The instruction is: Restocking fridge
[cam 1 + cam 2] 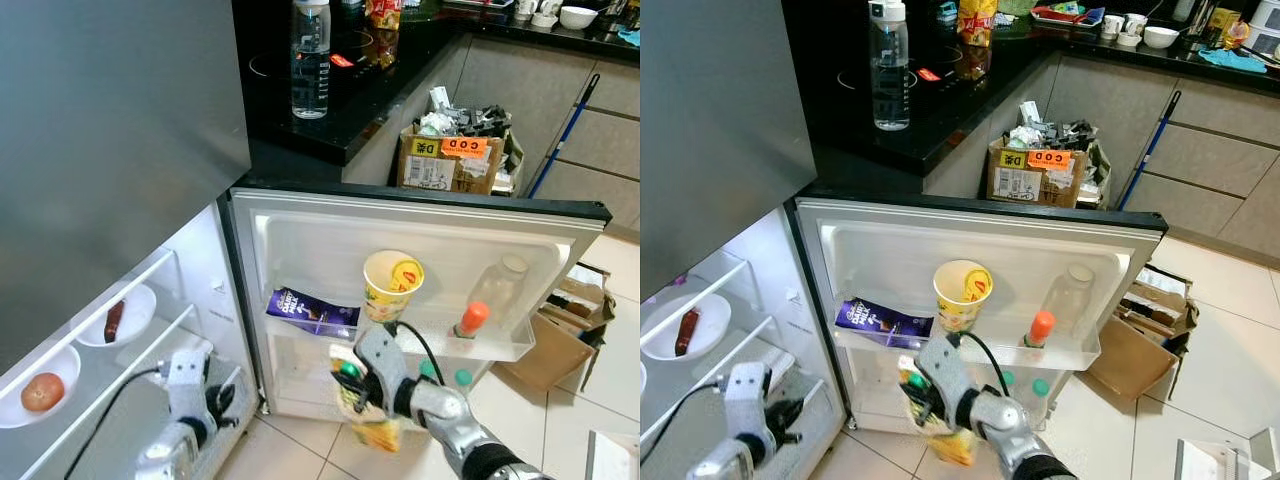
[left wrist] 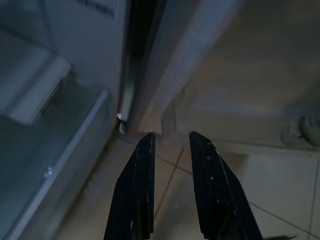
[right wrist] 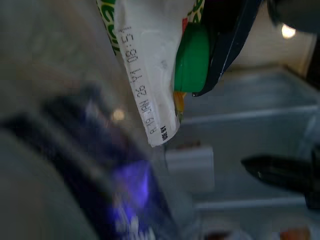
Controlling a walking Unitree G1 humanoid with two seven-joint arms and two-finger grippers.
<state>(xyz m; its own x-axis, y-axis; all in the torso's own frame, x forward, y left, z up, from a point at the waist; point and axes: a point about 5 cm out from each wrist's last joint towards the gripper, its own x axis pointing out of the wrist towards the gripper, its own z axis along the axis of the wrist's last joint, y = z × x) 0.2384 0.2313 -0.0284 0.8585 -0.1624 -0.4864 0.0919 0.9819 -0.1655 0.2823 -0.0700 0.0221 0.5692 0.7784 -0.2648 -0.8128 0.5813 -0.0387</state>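
While the fridge door (image 1: 420, 250) stands open, the right gripper (image 1: 352, 385) clamps a drink carton (image 1: 368, 420) just below the door's upper shelf (image 1: 500, 345). Left gripper (image 2: 170, 142), fingers slightly parted, holds nothing near the floor.

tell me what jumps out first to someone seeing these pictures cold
The open fridge door draws the eye first, its upper shelf holding a yellow cup, a purple chocolate pack and an orange-capped bottle. Just below, the right tool grips a white-and-yellow drink carton in front of the door. On the fridge's inner shelves at left sit two white bowls, one holding a tomato.
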